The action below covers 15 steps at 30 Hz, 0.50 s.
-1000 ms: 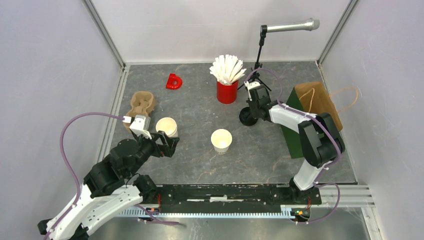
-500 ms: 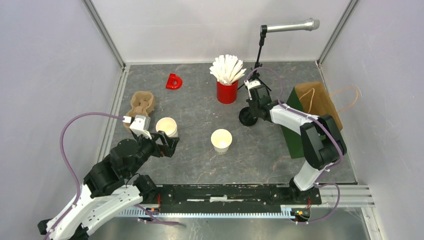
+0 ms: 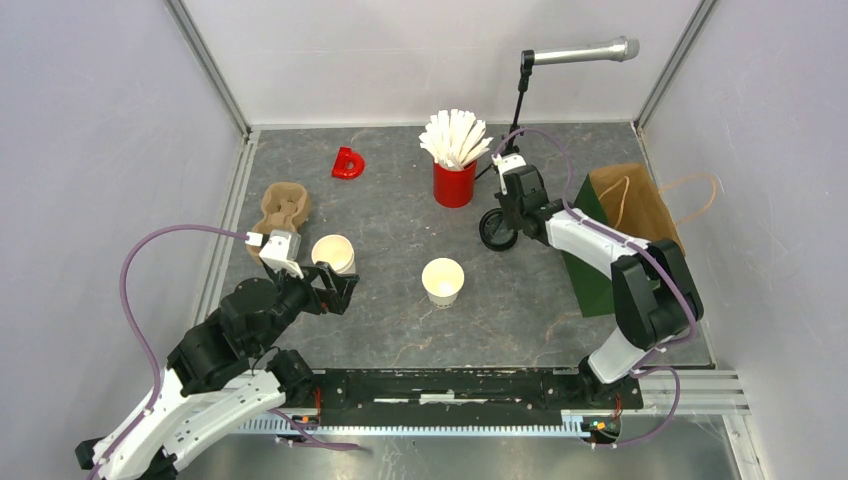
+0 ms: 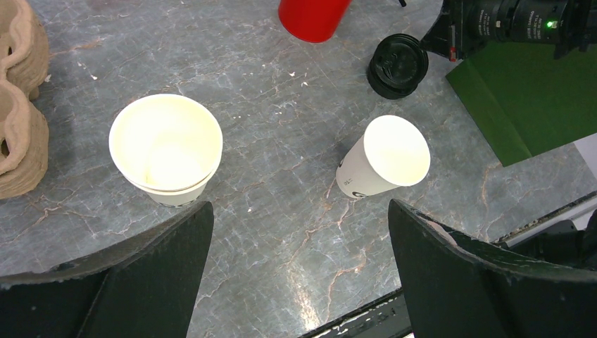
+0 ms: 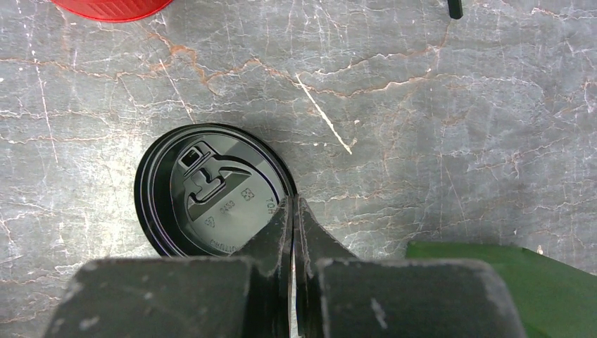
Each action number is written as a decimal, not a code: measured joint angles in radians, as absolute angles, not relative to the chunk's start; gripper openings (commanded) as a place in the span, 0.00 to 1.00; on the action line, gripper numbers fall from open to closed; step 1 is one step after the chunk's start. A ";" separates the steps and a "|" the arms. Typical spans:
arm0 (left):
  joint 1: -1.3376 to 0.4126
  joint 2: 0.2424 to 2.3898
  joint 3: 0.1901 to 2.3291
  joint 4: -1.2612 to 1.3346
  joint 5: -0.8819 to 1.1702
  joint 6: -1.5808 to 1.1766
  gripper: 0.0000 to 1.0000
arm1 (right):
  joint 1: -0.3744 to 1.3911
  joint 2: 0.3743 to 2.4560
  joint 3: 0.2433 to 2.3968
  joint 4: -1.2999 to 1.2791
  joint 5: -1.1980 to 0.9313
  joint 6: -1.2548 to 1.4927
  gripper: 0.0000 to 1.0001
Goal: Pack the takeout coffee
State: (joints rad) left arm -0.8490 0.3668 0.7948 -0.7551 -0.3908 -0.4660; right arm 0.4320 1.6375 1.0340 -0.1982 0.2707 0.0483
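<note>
Left gripper (image 4: 299,211): fingers spread wide with nothing between them, hovering high over the table.
Left cup (image 3: 333,252): upright and lidless, just at 12 o'clock of the left gripper in the top view, outside its fingers.
Middle cup (image 3: 442,280): upright and lidless, at 3 o'clock of the left cup, well apart from it.
Right gripper (image 5: 294,211): fingers clenched on the right rim of the black lid.
Black lid (image 5: 211,190): at 2 o'clock of the middle cup, looking tilted up off the table in the top view; the left wrist view hints at a second lid under it, but I cannot tell.
Red cup of white sticks (image 3: 454,183): at 10 o'clock of the black lid, near it.
Pulp carrier (image 3: 283,208): at 10 o'clock of the left cup, near it.
Paper bag (image 3: 640,205): standing at 3 o'clock of the black lid.
</note>
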 measured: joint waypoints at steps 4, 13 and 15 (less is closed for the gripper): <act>-0.849 0.367 0.795 -0.755 -0.391 -0.466 1.00 | 0.432 1.629 1.034 -0.197 0.266 0.055 0.00; -0.849 0.367 0.795 -0.755 -0.391 -0.466 1.00 | 0.426 1.625 1.034 -0.196 0.242 0.093 0.00; -0.849 0.367 0.795 -0.755 -0.391 -0.466 1.00 | 0.424 1.617 1.034 -0.196 0.238 0.102 0.00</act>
State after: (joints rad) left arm -0.8490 0.3668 0.7948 -0.7551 -0.3908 -0.4660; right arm 0.4240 1.6169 1.0340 -0.1963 0.2379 0.1017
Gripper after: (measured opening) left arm 0.994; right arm 0.009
